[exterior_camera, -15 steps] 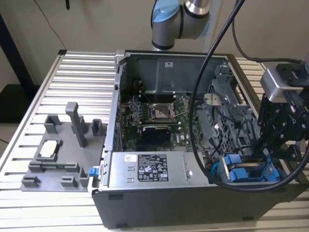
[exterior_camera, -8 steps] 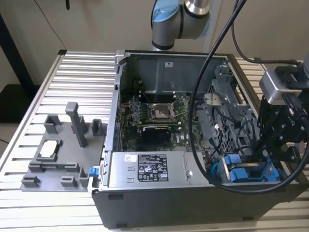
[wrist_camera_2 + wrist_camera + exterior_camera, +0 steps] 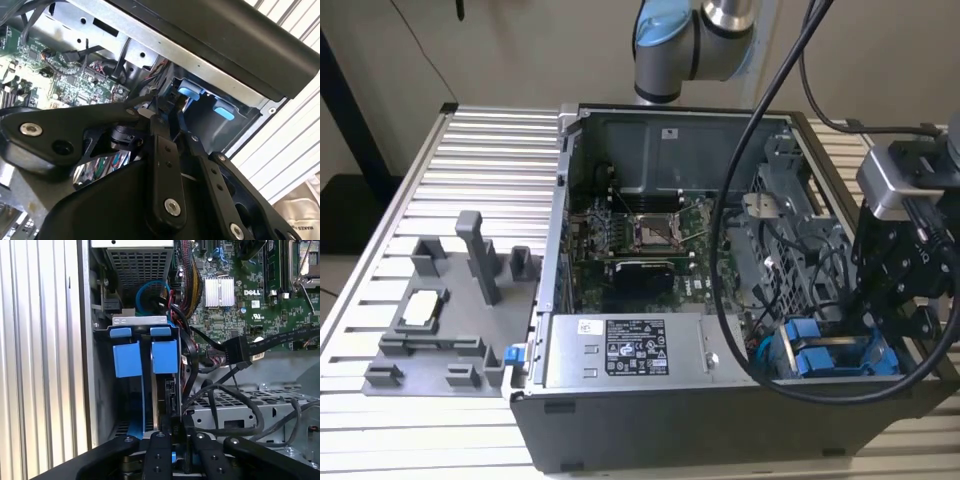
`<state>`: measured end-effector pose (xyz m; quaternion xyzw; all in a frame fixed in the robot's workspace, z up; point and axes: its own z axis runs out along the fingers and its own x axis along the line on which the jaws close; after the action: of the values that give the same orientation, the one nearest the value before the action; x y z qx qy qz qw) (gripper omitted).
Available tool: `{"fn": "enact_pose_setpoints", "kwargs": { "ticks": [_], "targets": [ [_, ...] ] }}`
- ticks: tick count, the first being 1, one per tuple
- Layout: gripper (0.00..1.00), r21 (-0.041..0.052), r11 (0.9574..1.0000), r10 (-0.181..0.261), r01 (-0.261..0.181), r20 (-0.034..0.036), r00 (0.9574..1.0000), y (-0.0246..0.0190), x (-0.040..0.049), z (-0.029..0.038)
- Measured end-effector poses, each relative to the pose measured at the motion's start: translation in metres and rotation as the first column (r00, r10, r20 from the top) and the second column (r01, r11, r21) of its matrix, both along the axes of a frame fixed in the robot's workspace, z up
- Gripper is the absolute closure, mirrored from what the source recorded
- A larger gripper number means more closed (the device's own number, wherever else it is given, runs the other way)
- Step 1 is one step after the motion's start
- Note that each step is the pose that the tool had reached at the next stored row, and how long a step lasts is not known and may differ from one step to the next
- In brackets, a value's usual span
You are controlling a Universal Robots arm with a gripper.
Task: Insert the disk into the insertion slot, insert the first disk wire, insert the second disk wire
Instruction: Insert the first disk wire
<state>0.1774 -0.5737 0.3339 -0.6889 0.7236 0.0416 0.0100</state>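
Black jointed fingers (image 3: 159, 452) of the end effector (image 3: 174, 429) are seen nearest in the first wrist view, drawn together and clamped on the near end of the disk (image 3: 167, 390), a flat silver-grey drive held on edge in a bright blue plastic carrier frame. The disk is seated in the insertion slot (image 3: 102, 400), a grey sheet-metal rectangular bay at a corner of the open dark grey computer case (image 3: 650, 440), with its blue end tab (image 3: 164, 356) at the far end. A second blue carrier (image 3: 128, 359) is set just beside it. Black cables (image 3: 225, 397) are looped near the slot, and a black flat connector (image 3: 238, 350) is seen among them, apart from the disk. Beyond these, a green circuit board (image 3: 250, 300) and a perforated grey metal cage (image 3: 140, 265) are shown. In the exterior view the end effector (image 3: 885, 330) is positioned over the case's corner on the exterior view's right, and the case is carried by a ribbed aluminium desk (image 3: 480, 150).
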Motion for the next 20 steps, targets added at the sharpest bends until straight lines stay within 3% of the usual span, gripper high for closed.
{"fn": "enact_pose_setpoints", "kwargs": {
  "ticks": [3, 5, 8, 17, 20],
  "targets": [
    [0.67, -0.0010, 1.0000, 0.000, 0.000, 0.0002, 1.0000, 0.0000, 0.0000, 0.0005],
    [0.67, 0.0018, 1.0000, -0.003, 0.003, 0.0001, 1.0000, -0.0001, 0.0001, 0.0040],
    [0.67, 0.0018, 1.0000, -0.003, 0.003, 0.0000, 1.0000, -0.0001, 0.0001, 0.0147],
    [0.67, 0.0017, 1.0000, -0.003, 0.003, -0.0001, 1.0000, -0.0001, 0.0001, 0.0549],
    [0.67, 0.0017, 1.0000, -0.002, 0.002, -0.0001, 1.0000, -0.0001, 0.0001, 0.0559]
  ]
}}
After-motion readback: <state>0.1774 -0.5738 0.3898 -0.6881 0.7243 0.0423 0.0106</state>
